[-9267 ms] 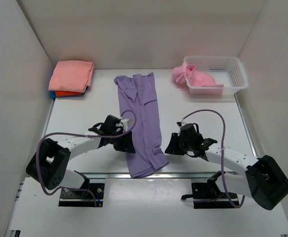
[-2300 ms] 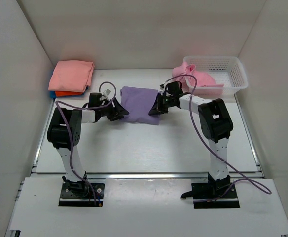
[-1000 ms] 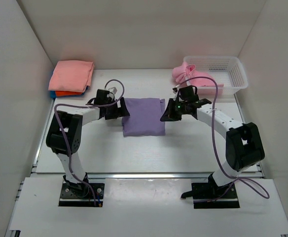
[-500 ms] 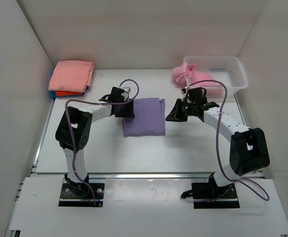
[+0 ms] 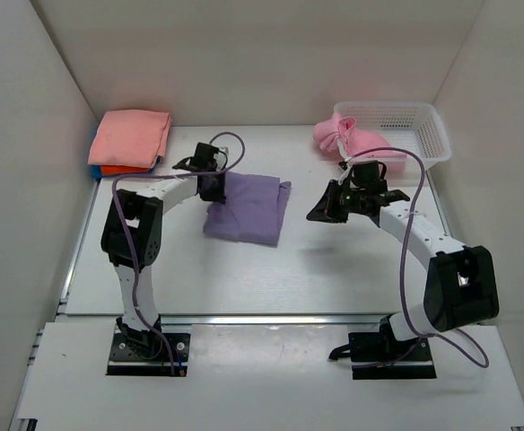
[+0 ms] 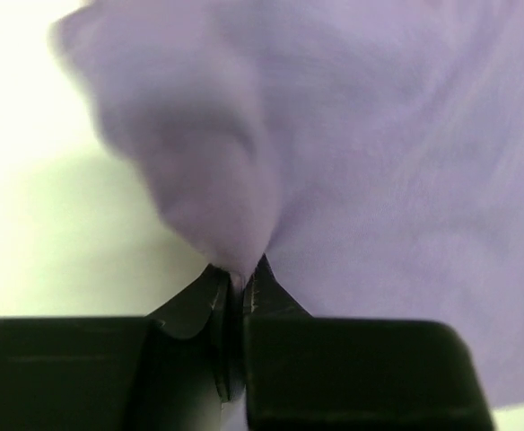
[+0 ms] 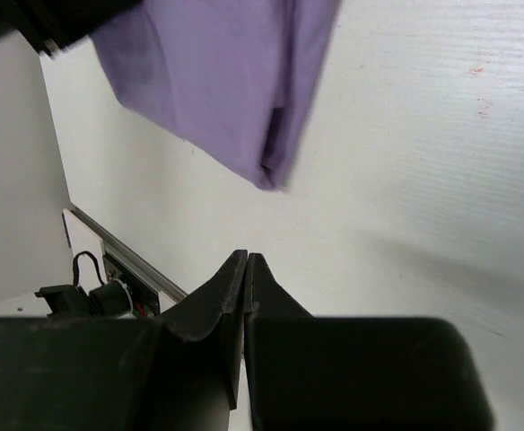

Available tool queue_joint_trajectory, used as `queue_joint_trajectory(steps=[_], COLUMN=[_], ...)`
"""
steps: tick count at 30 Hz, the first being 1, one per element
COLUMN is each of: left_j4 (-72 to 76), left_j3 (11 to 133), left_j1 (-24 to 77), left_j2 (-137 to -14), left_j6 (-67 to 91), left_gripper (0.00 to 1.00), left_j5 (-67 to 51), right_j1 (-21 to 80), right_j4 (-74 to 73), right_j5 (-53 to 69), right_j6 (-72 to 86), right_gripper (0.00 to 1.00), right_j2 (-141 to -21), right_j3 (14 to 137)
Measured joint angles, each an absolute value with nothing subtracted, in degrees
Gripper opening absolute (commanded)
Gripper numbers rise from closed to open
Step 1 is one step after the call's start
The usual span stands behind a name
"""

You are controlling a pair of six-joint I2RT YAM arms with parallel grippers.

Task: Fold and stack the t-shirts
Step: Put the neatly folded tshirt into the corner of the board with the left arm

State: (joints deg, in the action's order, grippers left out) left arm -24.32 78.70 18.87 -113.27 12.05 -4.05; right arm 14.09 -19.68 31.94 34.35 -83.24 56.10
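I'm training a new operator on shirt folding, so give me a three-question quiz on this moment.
1. Which gripper pinches the lavender t-shirt?
2. True or false: the right gripper is shut with nothing between its fingers.
3. Which colour tops the stack at the far left of the table? A salmon-pink; B green; C black.
Key: 1, the left gripper; 2, true; 3, A, the salmon-pink t-shirt.
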Motion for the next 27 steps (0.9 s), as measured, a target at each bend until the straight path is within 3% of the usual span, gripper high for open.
queue_joint_trajectory(steps=[12, 19, 27], left_j4=[-25.8, -29.9, -30.1], left_j3=[105.8, 131.3, 139.5], left_j1=[11.1, 6.2, -4.1], left_j2=[-122.6, -137.6, -138.1], left_j6=[-1.1, -4.7, -3.7], left_gripper=[0.00, 0.00, 0.00], left_j5=[14.0, 15.9, 12.8], right_j1=[12.3, 10.3, 10.4], right_j4=[-24.2, -25.2, -25.3], right_j5=[30.5, 31.0, 31.4], right_j6=[31.9, 31.8, 31.6], right_gripper=[0.00, 0.00, 0.00], right_j2=[-76.2, -77.5, -82.1], right_j3=[61.3, 63.8, 64.7])
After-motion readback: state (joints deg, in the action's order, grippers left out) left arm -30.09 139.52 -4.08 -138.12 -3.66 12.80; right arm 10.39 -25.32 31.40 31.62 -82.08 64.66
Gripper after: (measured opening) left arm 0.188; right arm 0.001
